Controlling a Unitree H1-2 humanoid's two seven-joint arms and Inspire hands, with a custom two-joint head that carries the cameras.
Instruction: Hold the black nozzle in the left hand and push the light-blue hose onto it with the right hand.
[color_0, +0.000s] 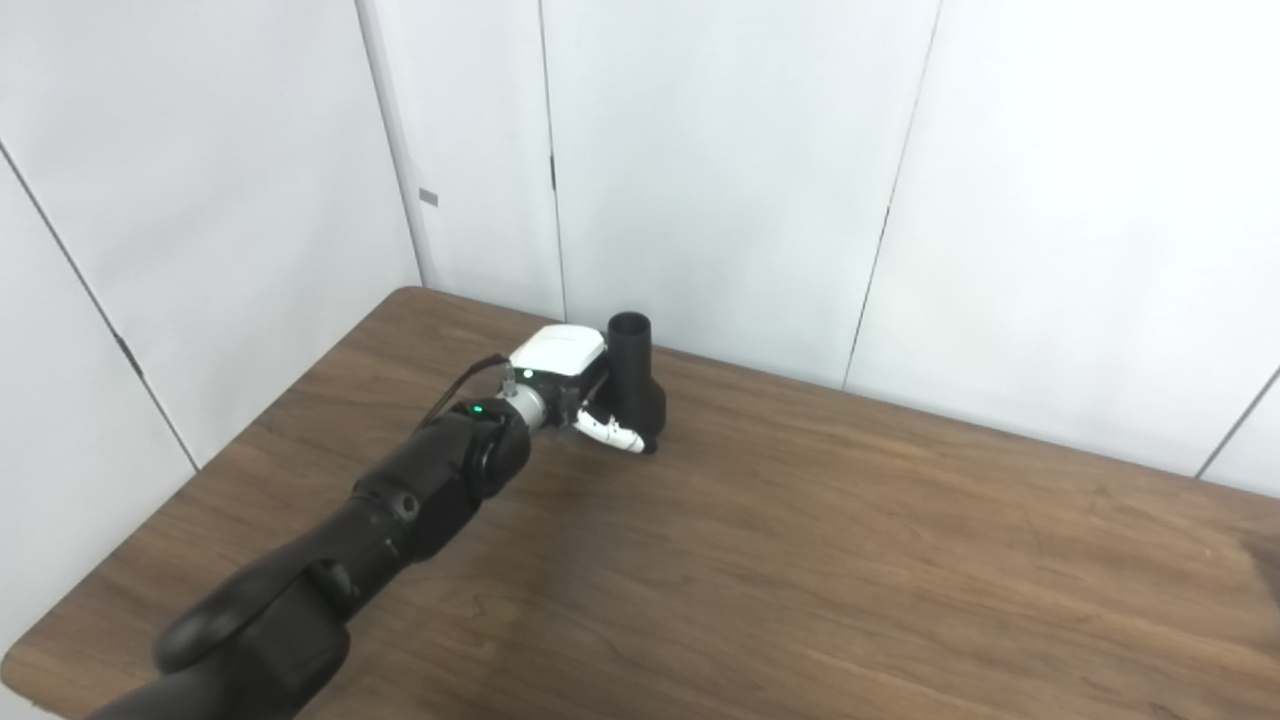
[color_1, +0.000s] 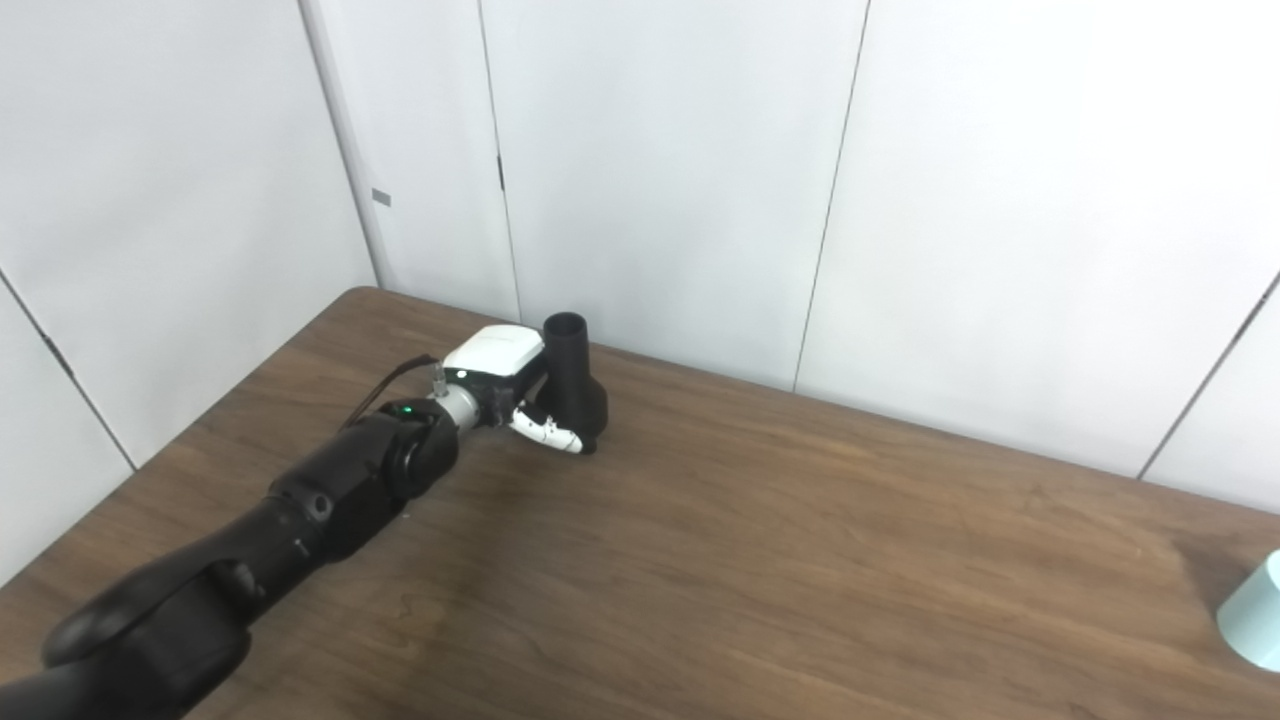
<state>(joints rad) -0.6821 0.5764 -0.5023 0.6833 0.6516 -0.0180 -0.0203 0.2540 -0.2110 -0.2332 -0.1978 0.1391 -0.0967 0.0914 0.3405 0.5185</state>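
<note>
Matte black nozzle (color_0: 634, 385), stepped cylinder, upright on wood-grain table (color_0: 850, 560), left hand (color_0: 575, 385) white-shelled, fingers (color_0: 612, 432) wrapped against its base, light-blue hose (color_1: 1255, 610) at right edge.

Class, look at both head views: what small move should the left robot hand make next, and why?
Probably close firmly and lift: the left robot hand is against the upright black plastic nozzle on the brown wooden table, though the grip is unclear.

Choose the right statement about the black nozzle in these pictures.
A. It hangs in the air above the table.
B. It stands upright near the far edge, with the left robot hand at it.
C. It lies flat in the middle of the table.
B: the black nozzle stands upright, open end up, near the table's far edge, with the left robot hand against its side.
</note>
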